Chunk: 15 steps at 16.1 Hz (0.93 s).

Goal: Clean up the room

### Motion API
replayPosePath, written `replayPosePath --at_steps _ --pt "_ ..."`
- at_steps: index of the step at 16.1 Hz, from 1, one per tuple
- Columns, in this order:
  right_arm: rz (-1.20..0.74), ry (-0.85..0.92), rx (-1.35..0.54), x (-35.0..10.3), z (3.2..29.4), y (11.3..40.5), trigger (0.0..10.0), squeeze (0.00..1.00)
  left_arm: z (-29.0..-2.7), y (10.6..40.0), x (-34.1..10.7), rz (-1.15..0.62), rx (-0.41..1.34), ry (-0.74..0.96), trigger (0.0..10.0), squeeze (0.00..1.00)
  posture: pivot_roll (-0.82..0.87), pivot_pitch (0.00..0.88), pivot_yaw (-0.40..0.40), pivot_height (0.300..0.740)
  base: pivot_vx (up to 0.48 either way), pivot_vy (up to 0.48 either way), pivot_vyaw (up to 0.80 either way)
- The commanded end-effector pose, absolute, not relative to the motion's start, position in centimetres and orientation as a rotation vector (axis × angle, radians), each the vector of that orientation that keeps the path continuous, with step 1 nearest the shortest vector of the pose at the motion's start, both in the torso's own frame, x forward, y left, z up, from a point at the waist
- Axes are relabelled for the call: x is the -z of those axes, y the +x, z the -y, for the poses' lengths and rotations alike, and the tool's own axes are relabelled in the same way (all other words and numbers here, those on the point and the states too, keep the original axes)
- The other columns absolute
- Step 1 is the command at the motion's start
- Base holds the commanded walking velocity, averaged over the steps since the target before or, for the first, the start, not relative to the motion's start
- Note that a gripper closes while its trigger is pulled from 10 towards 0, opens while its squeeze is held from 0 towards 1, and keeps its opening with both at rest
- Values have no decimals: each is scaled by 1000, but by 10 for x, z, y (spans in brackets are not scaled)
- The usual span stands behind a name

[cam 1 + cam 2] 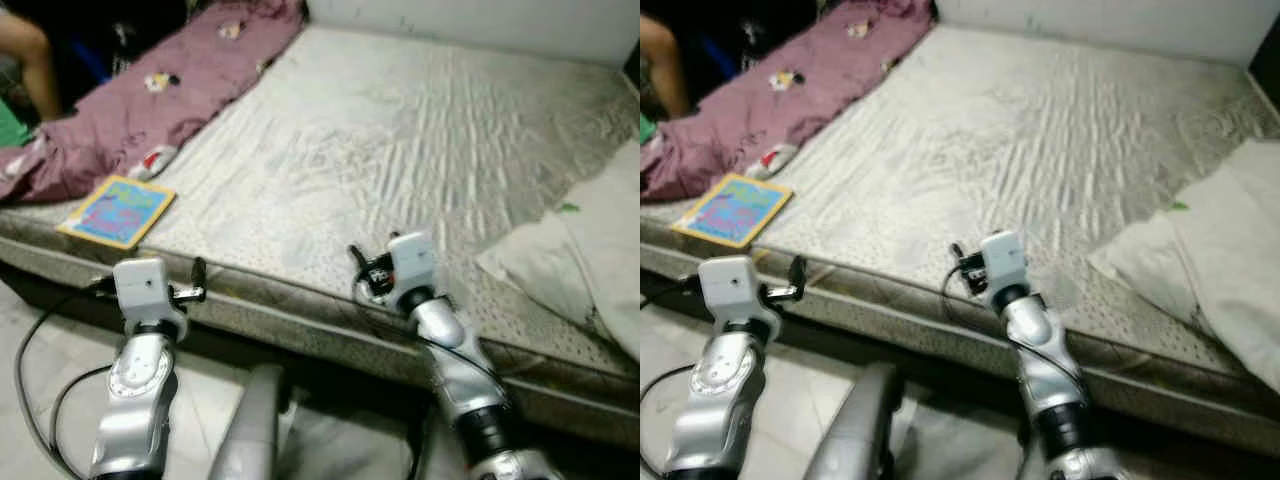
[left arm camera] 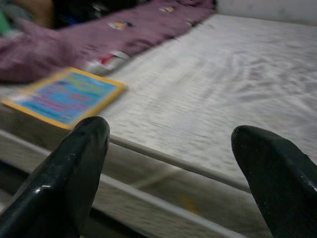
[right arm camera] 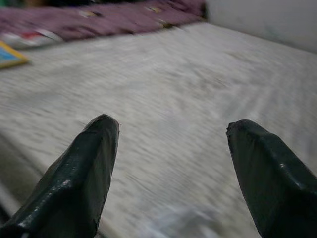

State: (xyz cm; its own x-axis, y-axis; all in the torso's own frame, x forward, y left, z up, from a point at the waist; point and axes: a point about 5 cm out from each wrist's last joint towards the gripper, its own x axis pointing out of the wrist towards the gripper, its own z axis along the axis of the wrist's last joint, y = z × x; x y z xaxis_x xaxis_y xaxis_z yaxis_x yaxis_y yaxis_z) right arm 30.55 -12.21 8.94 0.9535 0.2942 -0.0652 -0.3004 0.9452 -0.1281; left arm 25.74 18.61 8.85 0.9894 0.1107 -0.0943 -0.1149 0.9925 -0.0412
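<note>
Book (image 1: 118,211) on mattress (image 1: 400,150) corner, cover writing unreadable; both grippers spread.

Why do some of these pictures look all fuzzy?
Left wrist view: the black fingers look sharp, but the book and purple blanket behind are smeared. Right wrist view: the mattress is streaky with blur. Both eye views are softly blurred, and the dark corner past the blanket is too shadowy to read.
</note>
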Motion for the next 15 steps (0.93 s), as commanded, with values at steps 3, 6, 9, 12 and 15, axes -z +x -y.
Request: replayPosePath --at_steps 3,6,9,12,15 --pt "-56 -118 -282 -88 123 307 10000 0 -185 258 -87 -110 -102 -37 10000 0 119 0 -17 531 0 0 0" --pt "-73 -113 -293 -84 120 308 10000 0 -186 257 -87 -111 -112 -35 10000 0 119 0 -18 531 0 0 0" --pt "-178 -138 -355 -66 110 300 10000 0 -186 250 -88 -120 -123 -43 10000 0 125 15 -12 531 0 0 0" --pt "-244 -121 -391 -58 104 297 10000 0 -183 241 -90 -130 -106 -34 10000 0 147 60 -11 531 0 0 0" --pt "-259 -122 -403 -57 97 301 10000 0 -188 224 -94 -143 -126 -25 10000 0 192 105 -16 531 0 0 0"
